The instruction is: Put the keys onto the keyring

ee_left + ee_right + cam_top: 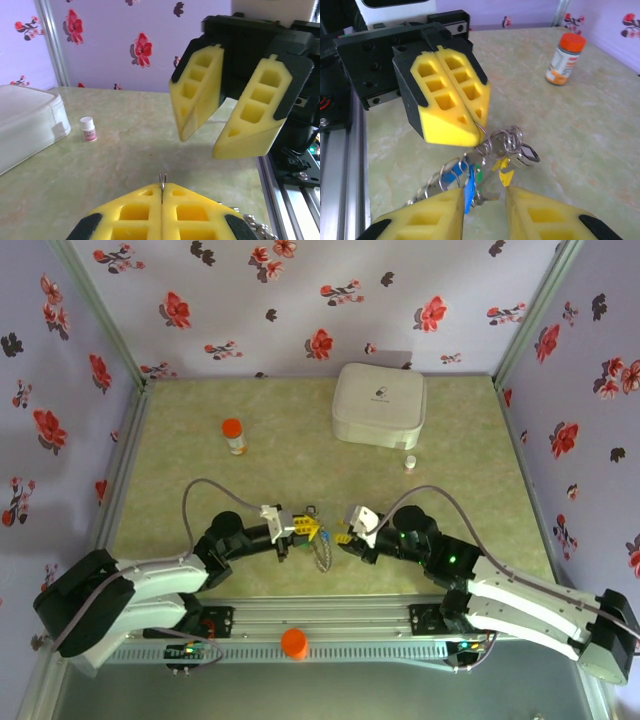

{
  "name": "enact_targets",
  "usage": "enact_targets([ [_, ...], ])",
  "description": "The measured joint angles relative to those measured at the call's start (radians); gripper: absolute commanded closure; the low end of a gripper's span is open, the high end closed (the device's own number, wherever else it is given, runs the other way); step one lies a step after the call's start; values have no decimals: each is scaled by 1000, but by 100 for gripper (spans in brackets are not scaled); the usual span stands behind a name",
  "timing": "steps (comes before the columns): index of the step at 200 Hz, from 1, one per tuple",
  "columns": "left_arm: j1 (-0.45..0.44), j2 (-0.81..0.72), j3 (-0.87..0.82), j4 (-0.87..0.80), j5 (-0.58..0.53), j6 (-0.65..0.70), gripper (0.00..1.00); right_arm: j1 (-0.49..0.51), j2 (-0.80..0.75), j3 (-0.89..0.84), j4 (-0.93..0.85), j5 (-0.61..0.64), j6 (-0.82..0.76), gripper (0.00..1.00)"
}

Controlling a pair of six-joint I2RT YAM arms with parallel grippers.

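Standing beyond keys (467, 186), bottle (233, 436), white box (379, 403), vial (409, 462)

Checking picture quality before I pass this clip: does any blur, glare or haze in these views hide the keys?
Top external: evenly lit but hazy and soft, the keys a tiny smudge. Right wrist: keys sharp enough to tell colours, near foreground soft. Left wrist: no glare, mildly soft, label unreadable on the small white bottle.

Bare table (170, 510) open along both flanks and across the middle. Blocked at back right by box (380, 403), at back left by bottle (234, 436), with vial (410, 462) just before box. Tight between left gripper (476, 135) and right gripper (201, 146), crowded by dangling keys (468, 186) and keyring (322, 556).
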Motion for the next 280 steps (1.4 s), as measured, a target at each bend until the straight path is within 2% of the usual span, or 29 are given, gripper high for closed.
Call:
enact_targets([
  [63,-9,3,27,10,66,20,100,-1,63,4,76,-78,32,78],
  [109,-8,3,30,15,80,20,100,-1,65,4,85,-82,46,84],
  [184,-10,3,34,29,106,23,100,-2,60,10,73,-31,52,75],
  [209,-10,4,39,30,108,23,100,-2,54,24,51,-26,49,76],
  [258,-10,7,41,33,114,23,100,-2,80,50,53,-74,50,85],
  [280,-9,10,41,28,113,23,100,-2,90,50,51,-90,54,97],
])
